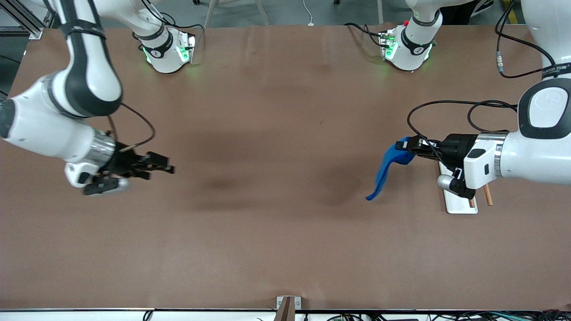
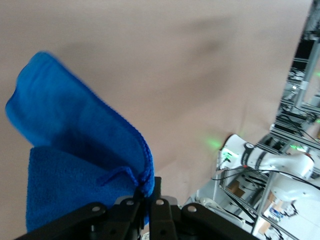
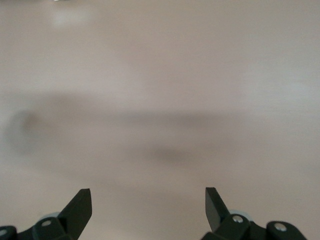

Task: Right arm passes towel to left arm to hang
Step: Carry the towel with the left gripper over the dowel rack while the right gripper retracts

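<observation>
The left arm [image 1: 535, 151] covers most of the white rack [image 1: 457, 200], so only its base and two brown posts show. There is one blue towel [image 1: 387, 167]. It hangs in the air over the brown surface [image 1: 276, 223], pinched in the left end effector [image 1: 412, 145] beside the rack. The right end effector [image 1: 154, 167] moves over its own end, fingers [image 3: 80, 207] spread apart, holding nothing.

High front overview; wrist cams close, tableward.
</observation>
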`<state>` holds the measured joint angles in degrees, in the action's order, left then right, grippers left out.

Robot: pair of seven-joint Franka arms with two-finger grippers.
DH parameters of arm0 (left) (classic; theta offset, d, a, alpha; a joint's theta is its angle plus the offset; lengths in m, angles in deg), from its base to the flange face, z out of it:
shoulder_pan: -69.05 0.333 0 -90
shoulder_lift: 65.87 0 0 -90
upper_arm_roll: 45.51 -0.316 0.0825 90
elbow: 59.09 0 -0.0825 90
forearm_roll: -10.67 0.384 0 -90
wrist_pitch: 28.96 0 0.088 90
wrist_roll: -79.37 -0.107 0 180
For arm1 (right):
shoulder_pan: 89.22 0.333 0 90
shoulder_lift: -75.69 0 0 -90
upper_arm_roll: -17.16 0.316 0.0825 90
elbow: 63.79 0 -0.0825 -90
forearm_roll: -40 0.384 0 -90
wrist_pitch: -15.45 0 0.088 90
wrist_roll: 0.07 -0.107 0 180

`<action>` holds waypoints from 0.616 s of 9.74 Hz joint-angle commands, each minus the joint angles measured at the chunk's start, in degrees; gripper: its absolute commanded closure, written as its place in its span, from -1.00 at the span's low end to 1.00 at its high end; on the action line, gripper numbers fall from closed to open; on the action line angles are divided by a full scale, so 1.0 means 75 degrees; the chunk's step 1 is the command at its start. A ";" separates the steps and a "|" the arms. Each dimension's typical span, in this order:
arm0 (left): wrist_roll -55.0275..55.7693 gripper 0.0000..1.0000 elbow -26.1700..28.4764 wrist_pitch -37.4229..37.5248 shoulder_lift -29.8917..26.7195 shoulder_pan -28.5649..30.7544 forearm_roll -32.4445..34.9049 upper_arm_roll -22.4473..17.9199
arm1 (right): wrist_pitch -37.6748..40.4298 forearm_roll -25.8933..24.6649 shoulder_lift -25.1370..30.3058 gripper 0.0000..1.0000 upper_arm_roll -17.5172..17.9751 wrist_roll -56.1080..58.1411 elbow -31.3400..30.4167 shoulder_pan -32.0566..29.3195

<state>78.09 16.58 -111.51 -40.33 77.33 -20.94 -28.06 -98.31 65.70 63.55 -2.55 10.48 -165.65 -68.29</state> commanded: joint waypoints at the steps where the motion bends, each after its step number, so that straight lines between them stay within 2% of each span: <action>1: 0.0274 0.98 0.0153 -0.0090 0.0005 0.0231 0.0765 -0.0030 | 0.0646 -0.0926 0.0177 -1.00 0.0026 0.0001 0.0406 -0.0655; 4: 0.1408 0.99 0.0153 -0.0219 -0.0101 0.0209 0.2356 0.0005 | 0.1664 -0.2286 0.0118 -1.00 0.0026 -0.0058 0.1519 -0.1242; 6: 0.1437 0.99 0.0177 -0.0173 -0.0101 0.0279 0.3190 -0.0007 | 0.2809 -0.2688 0.0107 -1.00 0.0026 -0.0047 0.2396 -0.1477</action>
<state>88.50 16.38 -112.14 -41.06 79.39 -0.71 -27.93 -82.27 47.49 64.53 -3.11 10.72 -152.01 -78.04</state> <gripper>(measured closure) 0.952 0.000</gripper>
